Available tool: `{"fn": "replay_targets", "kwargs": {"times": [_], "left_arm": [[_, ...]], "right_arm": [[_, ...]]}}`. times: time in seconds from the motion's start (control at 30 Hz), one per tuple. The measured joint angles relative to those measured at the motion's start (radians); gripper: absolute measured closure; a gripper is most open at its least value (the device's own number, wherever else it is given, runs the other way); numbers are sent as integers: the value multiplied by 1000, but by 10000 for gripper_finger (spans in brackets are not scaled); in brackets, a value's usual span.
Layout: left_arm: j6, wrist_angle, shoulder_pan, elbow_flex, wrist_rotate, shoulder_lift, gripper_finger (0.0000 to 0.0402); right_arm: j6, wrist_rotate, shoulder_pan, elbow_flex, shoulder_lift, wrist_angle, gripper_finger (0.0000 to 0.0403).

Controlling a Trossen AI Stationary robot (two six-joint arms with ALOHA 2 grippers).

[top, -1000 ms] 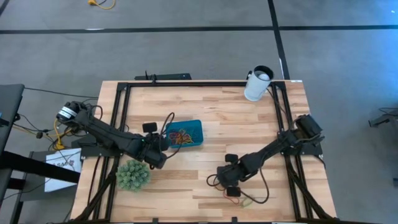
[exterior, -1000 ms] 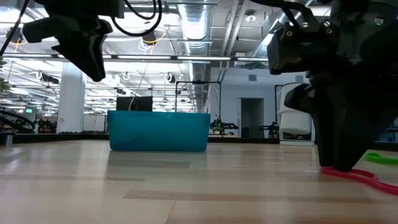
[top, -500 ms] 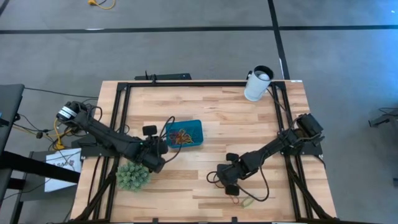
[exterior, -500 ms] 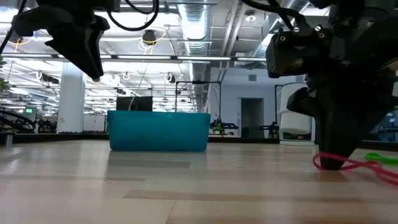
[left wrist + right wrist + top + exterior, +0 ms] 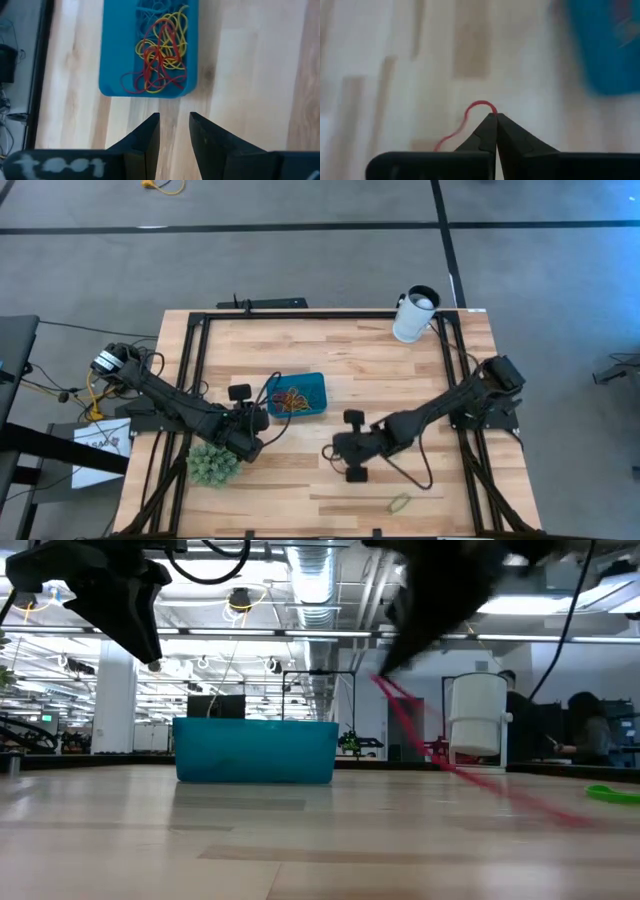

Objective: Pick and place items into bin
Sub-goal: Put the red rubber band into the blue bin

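Observation:
The teal bin (image 5: 322, 395) stands left of the table's middle and holds a tangle of yellow and red loops (image 5: 162, 47); the low view shows its wall (image 5: 255, 750). My left gripper (image 5: 258, 423) hovers open at the bin's near-left corner, its fingers (image 5: 150, 135) just short of the rim (image 5: 112, 50). My right gripper (image 5: 330, 450) is near the table's middle, to the right of and nearer than the bin, shut on a red loop (image 5: 476, 106). A green loop (image 5: 399, 502) lies flat by the near edge. My right gripper pinches the red loop between its two fingertips (image 5: 490, 125), and a short bend of it (image 5: 481, 103) sticks out past them. In the low view the loop (image 5: 440, 745) trails slanting down from the gripper (image 5: 388, 672). Whether its low end touches the table I cannot tell.
A green spiky ball (image 5: 212, 463) sits near the table's near-left corner, close beside my left arm. A white cup (image 5: 413, 314) stands at the far-right corner. Bare wood lies between the bin and my right gripper. People sit in the room behind (image 5: 585, 730).
My right gripper, shut on the red loop at the table's near right, has risen and swung left toward the bin. The loop has come up off the table with it and now trails below it. The green loop has stayed where it lay.

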State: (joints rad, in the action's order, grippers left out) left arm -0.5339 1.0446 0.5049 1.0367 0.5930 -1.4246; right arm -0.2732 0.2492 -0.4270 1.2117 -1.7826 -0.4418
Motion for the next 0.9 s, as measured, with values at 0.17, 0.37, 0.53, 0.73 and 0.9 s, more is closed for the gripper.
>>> {"fn": "replay_targets", "kwargs": {"times": [0.17,0.37,0.53,0.73,0.9], "left_arm": [[-37,3,1,0,63,0,306],[-41,3,1,0,138,0,306],[-60,48,8,0,188,0,306],[-165,112,26,0,214,0,306],[-206,124,47,0,319,0,306]], "right_arm": [[203,89,104,53,30,91,402],[391,89,259,59,4,309,402],[463,24,342,58,-6,439,403],[502,-6,401,56,-6,562,403],[474,-170,458,54,-75,597,403]]}}
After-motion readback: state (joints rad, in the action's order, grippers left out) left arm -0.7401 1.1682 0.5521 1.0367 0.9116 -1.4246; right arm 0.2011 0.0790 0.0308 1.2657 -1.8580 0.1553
